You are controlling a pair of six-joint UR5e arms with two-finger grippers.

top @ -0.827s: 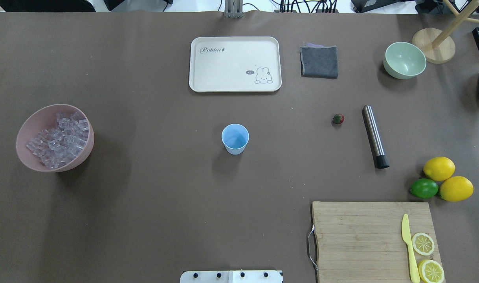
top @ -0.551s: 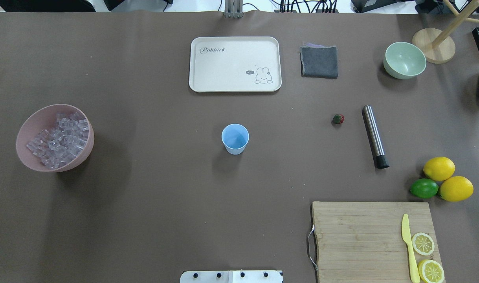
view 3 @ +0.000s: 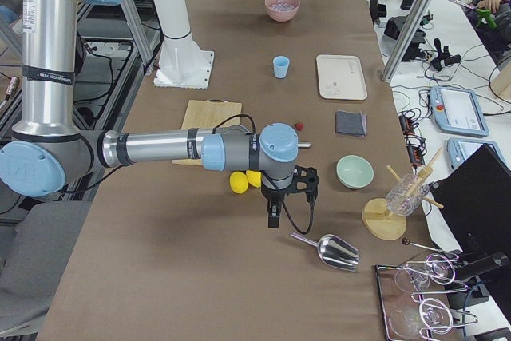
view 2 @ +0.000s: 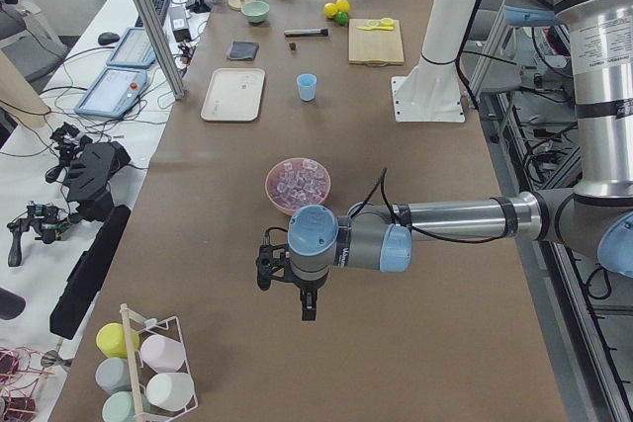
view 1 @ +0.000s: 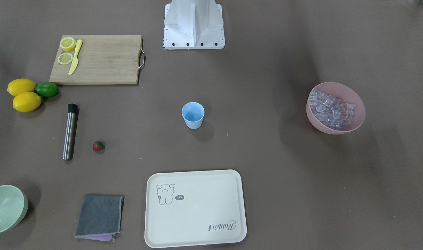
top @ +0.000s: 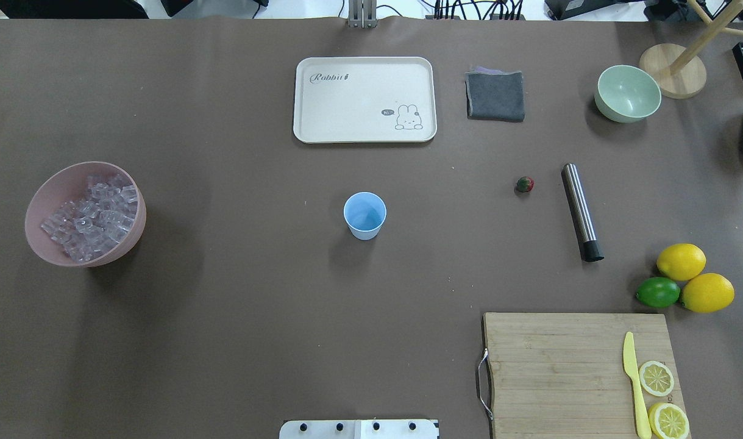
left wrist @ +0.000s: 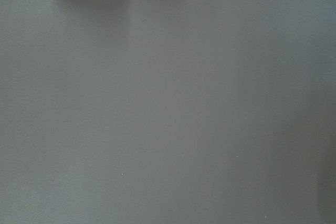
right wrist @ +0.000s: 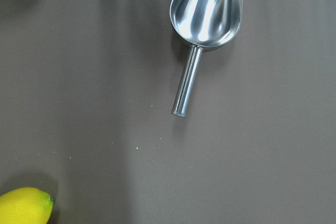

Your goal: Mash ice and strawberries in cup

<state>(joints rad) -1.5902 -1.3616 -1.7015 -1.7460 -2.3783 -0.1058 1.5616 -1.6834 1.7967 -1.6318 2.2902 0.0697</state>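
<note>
Nothing on the table is showing any shift against the earlier overhead frames; every object is sitting where it was.

- Cup (top: pixel 364 214) is standing upright mid-table, its blue inside looking empty.
- Strawberry (top: pixel 525 184) is lying on the bare cloth at about 3 o'clock from the cup in the overhead view, well apart from it.
- Steel rod (top: pixel 581 210), probably the masher, is lying just past the strawberry on that same 3 o'clock side.
- Ice (top: pixel 91 216) is sitting heaped in the pink bowl (top: pixel 39 195), far out at 9 o'clock from the cup.
- Left gripper (view 2: pixel 297 294) is hanging over bare table on the near side of the pink bowl in the left-end view. Its wrist camera is showing only cloth; how far the fingers are parted cannot be told, and nothing is seen in them.
- Right gripper (view 3: pixel 275 213) is hovering beside the lemons. The metal scoop (right wrist: pixel 207 9) is lying at 12 to 1 o'clock in its wrist view, bowl away, handle toward centre. Finger spread cannot be told here either; no load is showing.

Progress: judging by the layout, the task is barely beginning. Ice and strawberry are both waiting outside the cup, so loading the cup and all the mashing are remaining.
</note>
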